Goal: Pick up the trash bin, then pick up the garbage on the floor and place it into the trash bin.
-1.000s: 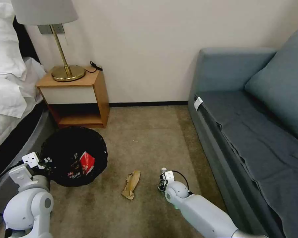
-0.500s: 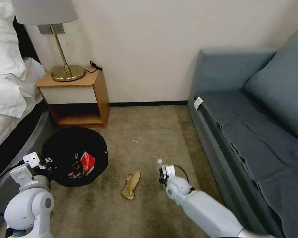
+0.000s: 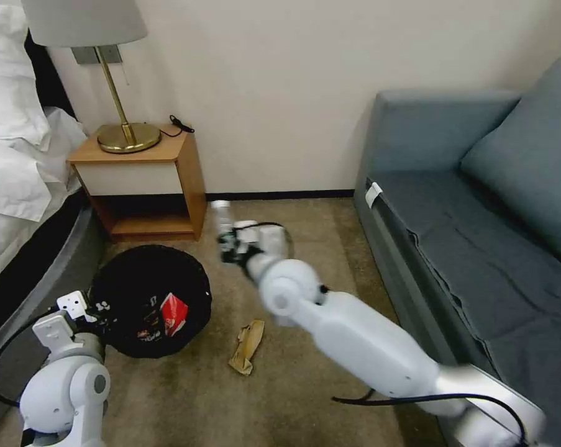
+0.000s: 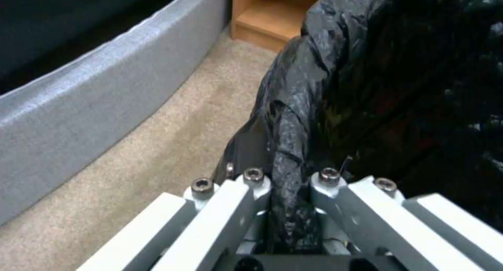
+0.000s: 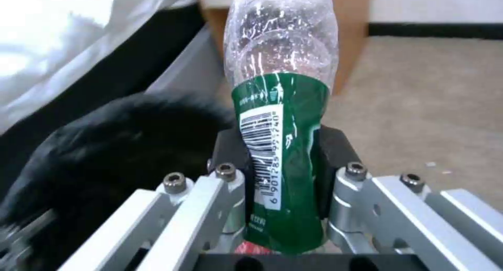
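The trash bin is low and round, lined with a black bag, and is held above the carpet at the left. A red-and-white snack wrapper lies inside it. My left gripper is shut on the bag-covered rim, with the plastic pinched between its fingers. My right gripper is raised over the carpet just right of the bin's far edge, shut on a clear bottle with a green label. The bottle points up and away. A tan paper scrap lies on the floor right of the bin.
A wooden nightstand with a brass lamp stands behind the bin. The bed and its grey base run along the left. A blue-grey sofa fills the right. Open carpet lies between them.
My right arm has lifted from the floor beside the paper scrap and swung up and left toward the bin, carrying the bottle. The bin and left gripper shifted slightly right.
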